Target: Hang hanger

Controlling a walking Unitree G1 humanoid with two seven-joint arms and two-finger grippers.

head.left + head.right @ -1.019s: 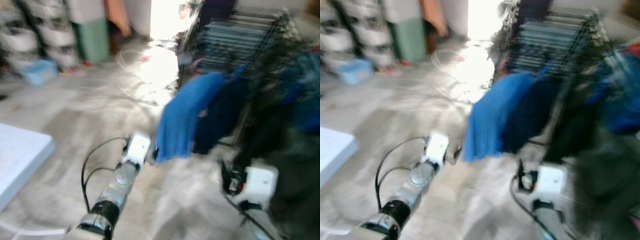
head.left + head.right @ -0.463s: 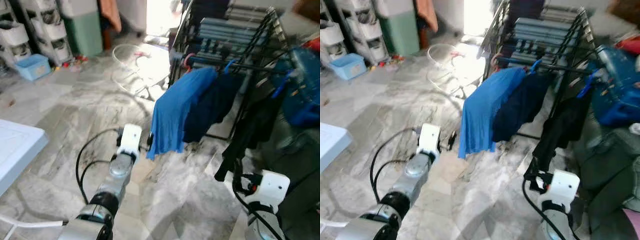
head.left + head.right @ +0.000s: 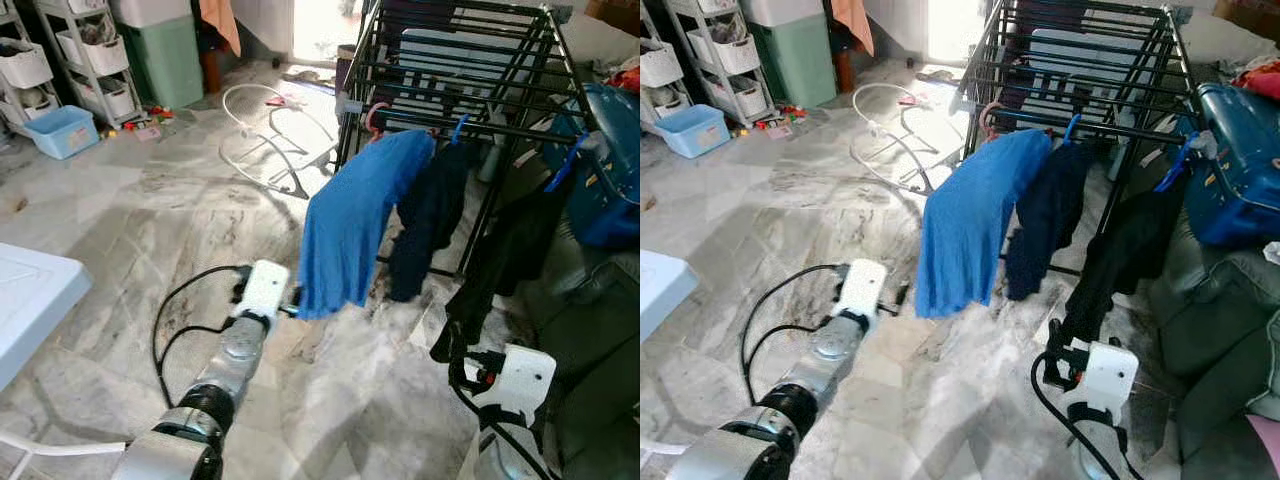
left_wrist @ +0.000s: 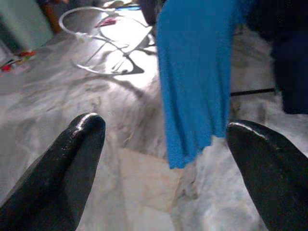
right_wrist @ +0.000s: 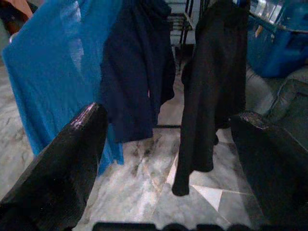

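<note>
No writing, label, brand, number or sign could be read anywhere in these views.

I get sharp head views, daylight blown out at top centre, glare on the floor [image 3: 300,120]. Wrist cams softer; black fingers [image 4: 72,163] blurred up close, dim w/ shade.
</note>
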